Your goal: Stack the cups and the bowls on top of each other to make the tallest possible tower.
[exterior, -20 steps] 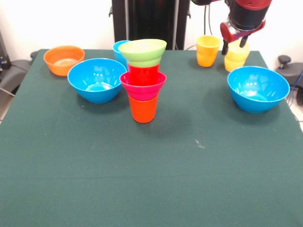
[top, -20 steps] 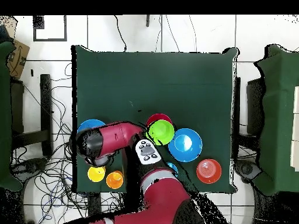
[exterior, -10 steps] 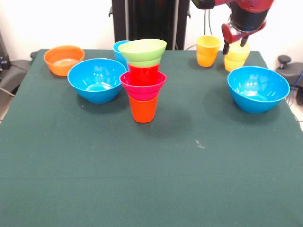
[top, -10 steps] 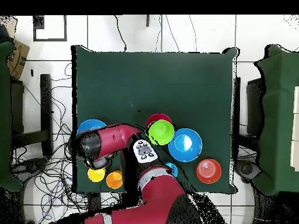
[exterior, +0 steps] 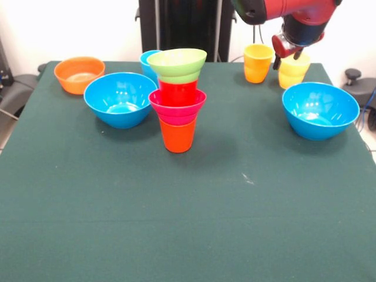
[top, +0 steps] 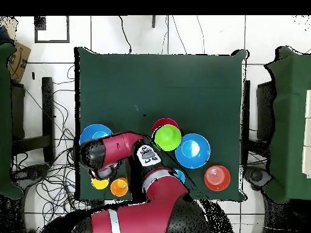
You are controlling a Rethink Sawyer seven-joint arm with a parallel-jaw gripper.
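Across the table in the front view, the tower [exterior: 178,97] is standing four high: orange cup, pink bowl, red cup, green bowl. The gripper [exterior: 288,56] is hanging over the yellow cup [exterior: 294,70], fingers apart, holding nothing. Both blue bowls [exterior: 320,109] and the orange bowl [exterior: 79,74] are sitting empty, unstacked. From overhead, the gripper is showing too, just over the yellow cup.
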